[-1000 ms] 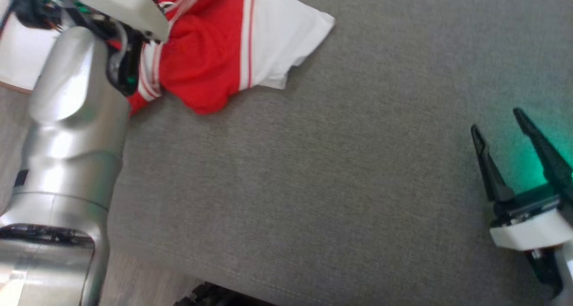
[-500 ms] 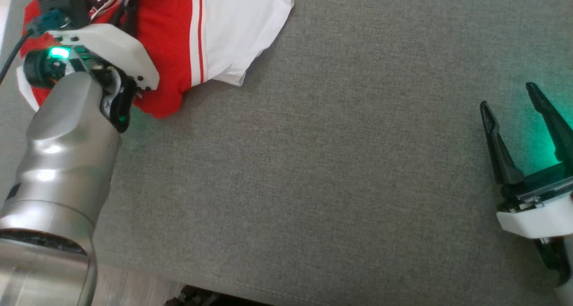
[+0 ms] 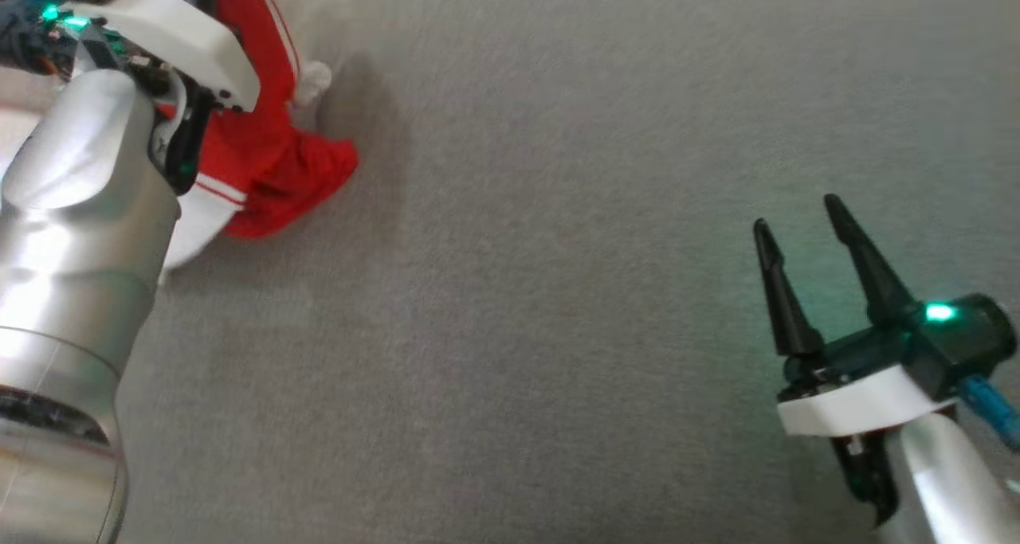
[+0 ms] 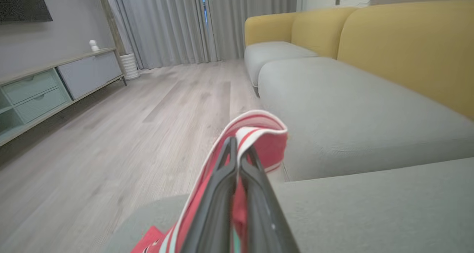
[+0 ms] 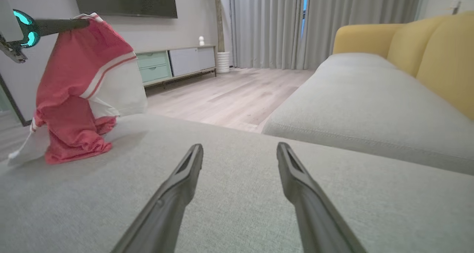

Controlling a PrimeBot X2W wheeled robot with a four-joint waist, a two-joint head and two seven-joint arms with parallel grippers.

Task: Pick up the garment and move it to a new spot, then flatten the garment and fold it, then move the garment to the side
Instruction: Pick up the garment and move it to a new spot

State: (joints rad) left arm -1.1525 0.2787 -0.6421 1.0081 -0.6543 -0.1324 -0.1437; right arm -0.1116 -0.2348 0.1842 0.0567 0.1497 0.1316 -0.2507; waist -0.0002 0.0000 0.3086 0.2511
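Grey sofa seat (image 3: 558,329) of a living room, yellow backrest (image 5: 437,53) and wood floor (image 5: 240,93) beyond. Hanging from the left gripper (image 4: 240,149), jaws clamped together on a striped fold: red-and-white garment (image 5: 74,108), lower folds resting on the seat, top cut off in the head view by the picture's upper edge. Well apart, right gripper (image 3: 797,214), jaws spread, empty.
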